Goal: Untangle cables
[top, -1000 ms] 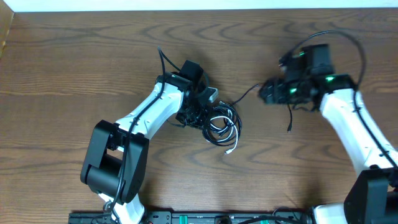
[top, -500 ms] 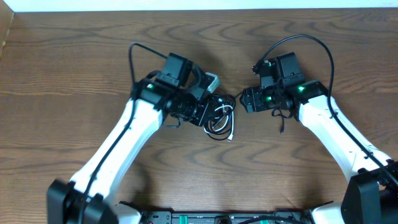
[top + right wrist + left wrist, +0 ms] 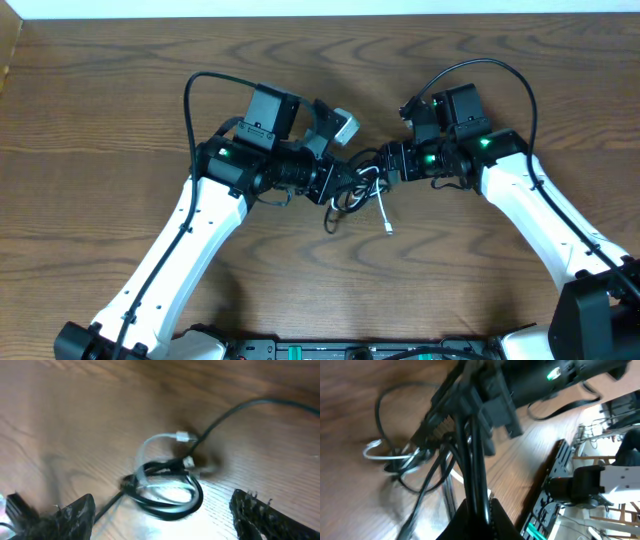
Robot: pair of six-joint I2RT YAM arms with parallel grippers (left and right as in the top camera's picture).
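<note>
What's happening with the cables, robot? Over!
Left pincer shut on cables. Right pincer open, over the tangle. Not undone yet, white end sticking out. Nothing in the way.

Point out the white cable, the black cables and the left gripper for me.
white cable (image 3: 155, 438): right wrist view, top of its arc.
black cables (image 3: 162, 467): right wrist view, strands crossing the coil.
left gripper (image 3: 476, 510): left wrist view, closed fingertips pinching black cables.
</note>
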